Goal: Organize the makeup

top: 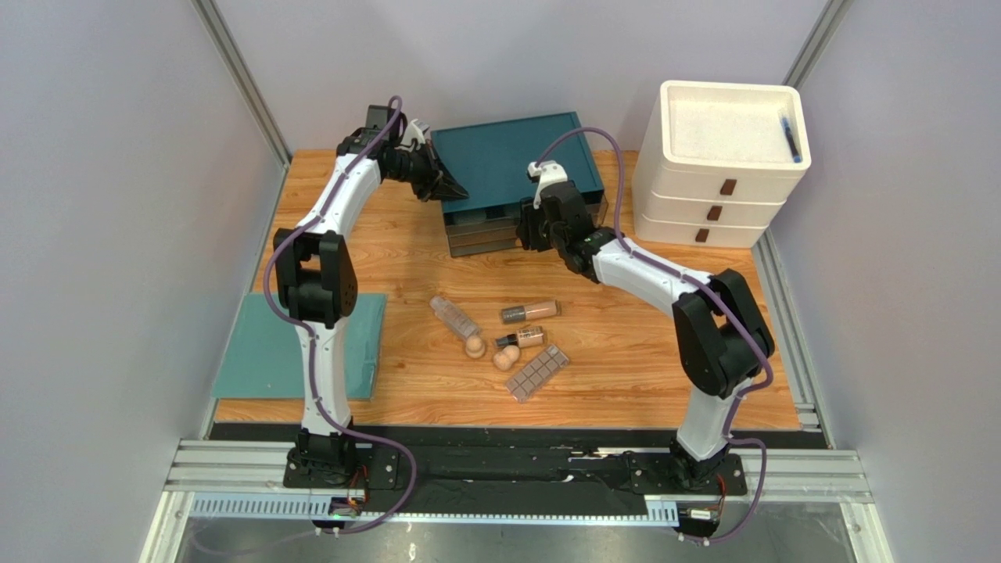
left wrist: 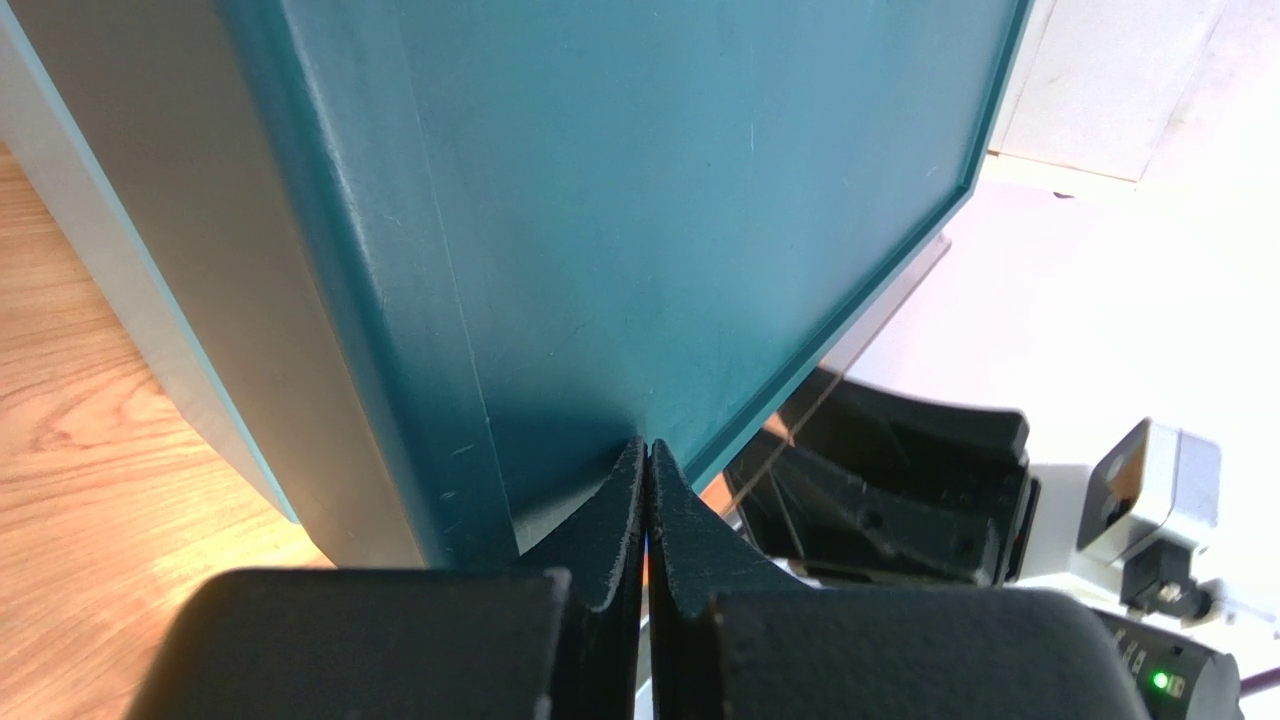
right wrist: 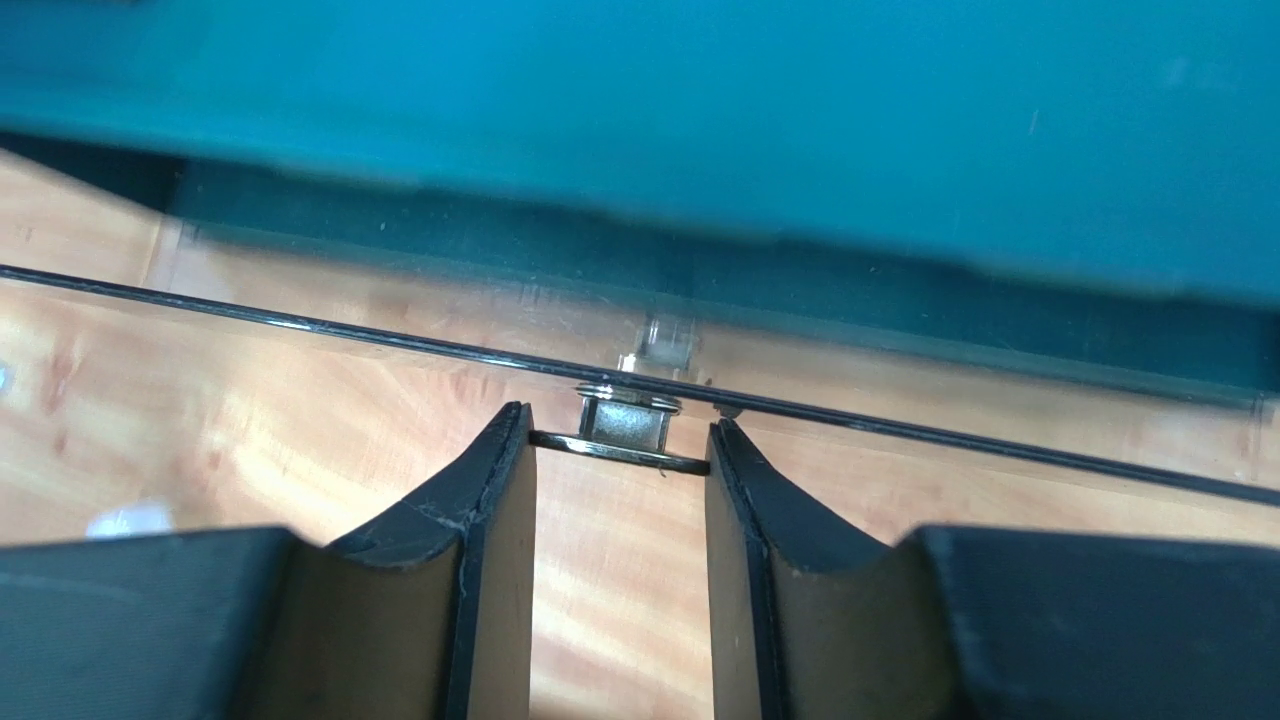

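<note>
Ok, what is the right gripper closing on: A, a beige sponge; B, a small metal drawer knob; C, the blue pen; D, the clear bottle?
B: in the right wrist view, the right gripper has a finger on either side of the drawer knob, and the knob's ring reaches both.

Closed fingers at teal box corner
</note>
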Motion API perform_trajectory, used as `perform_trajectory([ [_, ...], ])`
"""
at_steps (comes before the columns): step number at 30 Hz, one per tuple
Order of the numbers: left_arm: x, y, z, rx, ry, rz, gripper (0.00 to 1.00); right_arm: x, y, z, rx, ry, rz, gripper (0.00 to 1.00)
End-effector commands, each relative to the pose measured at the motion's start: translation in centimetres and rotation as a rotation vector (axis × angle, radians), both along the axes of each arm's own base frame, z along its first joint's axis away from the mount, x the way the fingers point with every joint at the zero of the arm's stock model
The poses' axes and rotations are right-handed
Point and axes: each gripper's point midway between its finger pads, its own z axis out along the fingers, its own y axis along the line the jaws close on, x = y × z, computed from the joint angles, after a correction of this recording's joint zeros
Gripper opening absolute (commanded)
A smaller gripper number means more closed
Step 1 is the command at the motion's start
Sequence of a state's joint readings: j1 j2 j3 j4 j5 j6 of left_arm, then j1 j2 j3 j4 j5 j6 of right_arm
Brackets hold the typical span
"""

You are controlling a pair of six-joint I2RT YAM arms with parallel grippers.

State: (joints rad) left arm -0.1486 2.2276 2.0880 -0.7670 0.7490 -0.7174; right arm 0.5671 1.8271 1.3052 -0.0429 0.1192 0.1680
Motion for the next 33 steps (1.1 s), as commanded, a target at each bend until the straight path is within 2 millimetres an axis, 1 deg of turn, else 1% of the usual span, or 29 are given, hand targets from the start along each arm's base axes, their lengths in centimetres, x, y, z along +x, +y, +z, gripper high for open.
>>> perform_trajectory([
  [1, 0.0, 0.7, 0.5, 0.050, -0.015, 0.027, 0.00, -2.3, -0.5, 2.5, 0.062, 0.016, 0.008, 0.00],
  [3, 0.0, 0.7, 0.4, 0.049, -0.012, 0.031, 0.00, -3.1, -0.5, 2.9, 0.074, 0.031, 0.017, 0.00],
  [4, -0.1, 0.7, 0.3, 0.050, -0.010, 0.030, 0.00, -3.6, -0.7, 2.6, 0.068, 0.047, 0.018, 0.00],
  [6, -0.1, 0.7, 0.4, 0.049, -0.010, 0.032, 0.00, -4.2, -0.8, 2.9, 0.079, 0.057, 0.023, 0.00],
  [7, -0.2, 0.7, 0.1, 0.048, -0.002, 0.033, 0.00, -4.7, -0.9, 2.4, 0.071, 0.076, 0.025, 0.00],
  [9, -0.2, 0.7, 0.1, 0.047, -0.002, 0.037, 0.00, -5.3, -1.2, 2.8, 0.074, 0.083, 0.029, 0.00],
  [11, -0.3, 0.7, 0.1, 0.047, 0.001, 0.041, 0.00, -6.2, -1.7, 2.1, 0.057, 0.110, 0.032, 0.00],
  [12, -0.4, 0.8, 0.0, 0.047, 0.004, 0.042, 0.00, -6.6, -1.9, 2.4, 0.059, 0.109, 0.031, 0.00],
  [13, -0.5, 0.8, -0.2, 0.047, 0.009, 0.043, 0.00, -6.9, -2.1, 2.3, 0.058, 0.115, 0.031, 0.00],
  [14, -0.6, 0.8, 0.1, 0.046, 0.002, 0.043, 0.00, -7.5, -2.2, 1.7, 0.062, 0.131, 0.030, 0.00],
  [15, -0.7, 0.8, 0.1, 0.046, 0.000, 0.040, 0.00, -7.8, -2.3, 2.0, 0.070, 0.129, 0.031, 0.00],
  [17, -0.8, 0.9, 0.2, 0.052, -0.006, 0.036, 0.00, -8.2, -2.3, 1.7, 0.079, 0.138, 0.041, 0.00],
  [18, -0.8, 0.8, 0.2, 0.051, -0.007, 0.034, 0.00, -8.7, -1.9, 1.4, 0.088, 0.155, 0.069, 0.01],
  [20, -0.8, 0.8, 0.2, 0.049, -0.008, 0.034, 0.00, -8.9, -1.7, 0.8, 0.081, 0.174, 0.088, 0.14],
  [21, -0.9, 0.8, 0.2, 0.047, -0.004, 0.033, 0.00, -8.8, -1.5, 1.3, 0.082, 0.170, 0.100, 0.21],
  [22, -0.9, 0.8, 0.2, 0.046, -0.003, 0.032, 0.00, -9.1, -1.6, 0.7, 0.062, 0.196, 0.108, 0.31],
  [24, -0.9, 0.7, 0.3, 0.043, -0.006, 0.030, 0.00, -9.3, -1.3, 1.0, 0.059, 0.207, 0.132, 0.39],
  [25, -0.9, 0.8, 0.3, 0.044, -0.006, 0.029, 0.00, -9.5, -1.4, 1.0, 0.053, 0.213, 0.137, 0.42],
  [27, -1.0, 0.8, 0.5, 0.044, -0.012, 0.027, 0.00, -9.7, -1.6, 1.7, 0.060, 0.200, 0.139, 0.48],
  [28, -1.0, 0.8, 0.6, 0.043, -0.016, 0.025, 0.00, -10.1, -1.8, 2.3, 0.065, 0.187, 0.134, 0.56],
  [29, -1.0, 0.7, 0.7, 0.043, -0.020, 0.023, 0.00, -10.2, -2.1, 2.5, 0.068, 0.184, 0.123, 0.79],
  [31, -1.1, 0.8, 0.9, 0.044, -0.024, 0.018, 0.00, -10.7, -2.6, 3.2, 0.076, 0.183, 0.107, 0.86],
  [33, -1.1, 0.7, 1.0, 0.044, -0.030, 0.014, 0.00, -11.7, -3.0, 3.2, 0.062, 0.216, 0.111, 0.86],
])
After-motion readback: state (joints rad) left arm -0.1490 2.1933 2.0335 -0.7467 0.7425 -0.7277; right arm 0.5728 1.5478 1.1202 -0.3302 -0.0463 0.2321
